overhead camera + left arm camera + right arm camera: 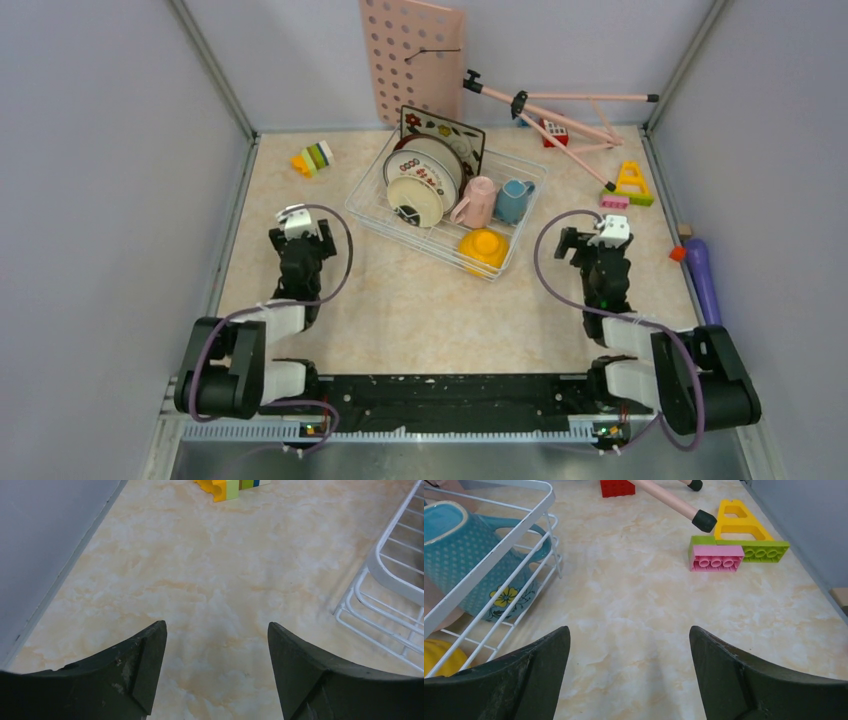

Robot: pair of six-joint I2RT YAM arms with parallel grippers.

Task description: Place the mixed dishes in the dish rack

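The white wire dish rack stands at the table's middle back. In it stand several plates, the cream one with a black blotch in front and the square flowered one behind, with a pink cup, a blue cup and an orange-yellow bowl. My left gripper is open and empty, left of the rack. My right gripper is open and empty, right of the rack. The right wrist view shows the rack's rim, the blue cup and the bowl. The left wrist view shows the rack's corner.
A pink pegboard leans on the back wall. A pink folding stand lies at the back right. Toy blocks lie at the back left and right. A purple object lies by the right wall.
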